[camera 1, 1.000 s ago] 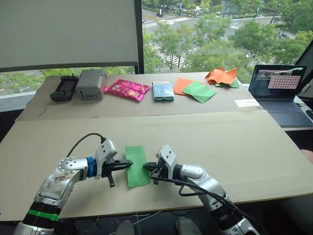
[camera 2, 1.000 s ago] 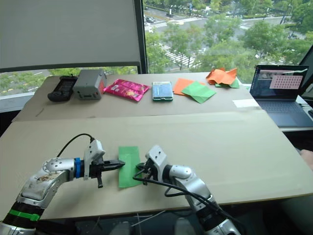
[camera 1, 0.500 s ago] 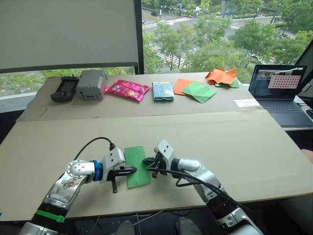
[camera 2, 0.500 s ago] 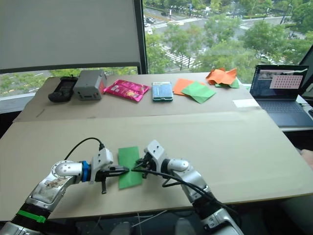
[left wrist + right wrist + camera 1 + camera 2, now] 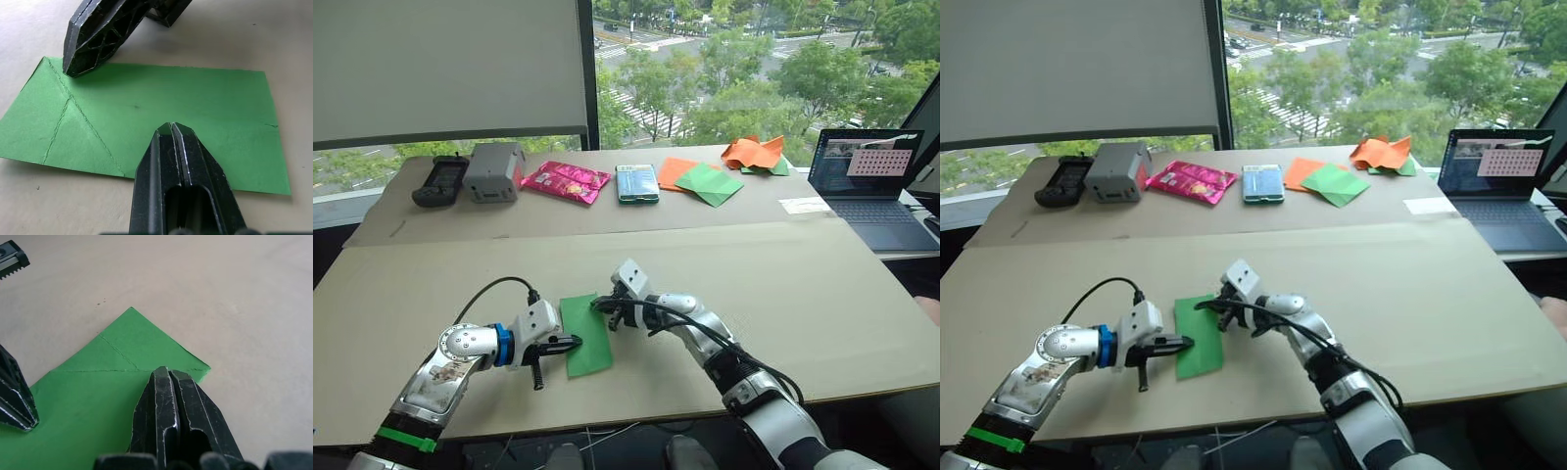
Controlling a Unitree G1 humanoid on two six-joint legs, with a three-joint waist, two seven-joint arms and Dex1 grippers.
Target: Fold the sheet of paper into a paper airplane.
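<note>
One sheet of paper (image 5: 585, 334), flat, two closed grippers pressing: left gripper (image 5: 574, 342), right gripper (image 5: 598, 303).

Open tabletop (image 5: 783, 294) is left around the sheet of paper (image 5: 585, 335); clutter is kept well apart, along the far edge.

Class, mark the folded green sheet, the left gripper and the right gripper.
sheet of paper (image 5: 586, 336), left eye view, its flat middle.
left gripper (image 5: 576, 342), left eye view, fingertips.
right gripper (image 5: 596, 303), left eye view, fingertips.
</note>
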